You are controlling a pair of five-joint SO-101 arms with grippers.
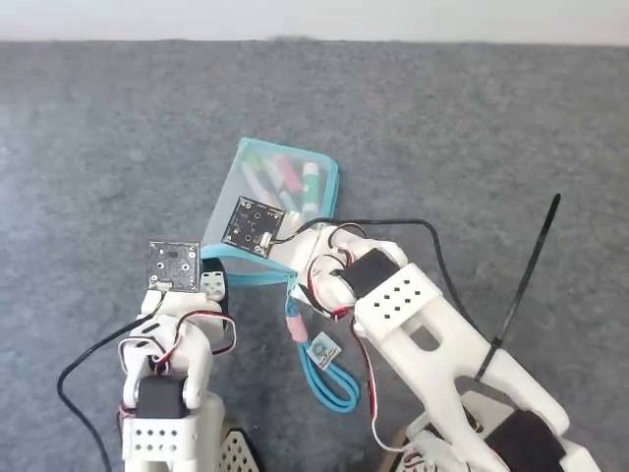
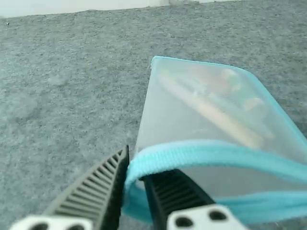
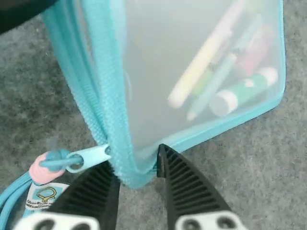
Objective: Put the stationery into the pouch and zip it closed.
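The translucent pouch [image 1: 280,197] with turquoise trim lies mid-table, holding several pens and markers [image 1: 283,177]. In the left wrist view, my left gripper [image 2: 135,167] is shut on the pouch's turquoise zipper edge [image 2: 192,153] at one corner. At the opposite end of that edge my right gripper [image 3: 136,163] is shut on the pouch's corner [image 3: 129,167]. The zipper pull [image 3: 88,158] lies just beside its finger. A yellow pen [image 3: 201,57] and a green marker [image 3: 240,93] show through the pouch wall.
A blue cord loop [image 1: 329,379] with a pink bead [image 1: 298,329] and a small tag [image 1: 322,349] trails from the zipper pull between the two arms. Grey carpet [image 1: 98,147] covers the table. A black strap [image 1: 531,265] sticks up from the right arm.
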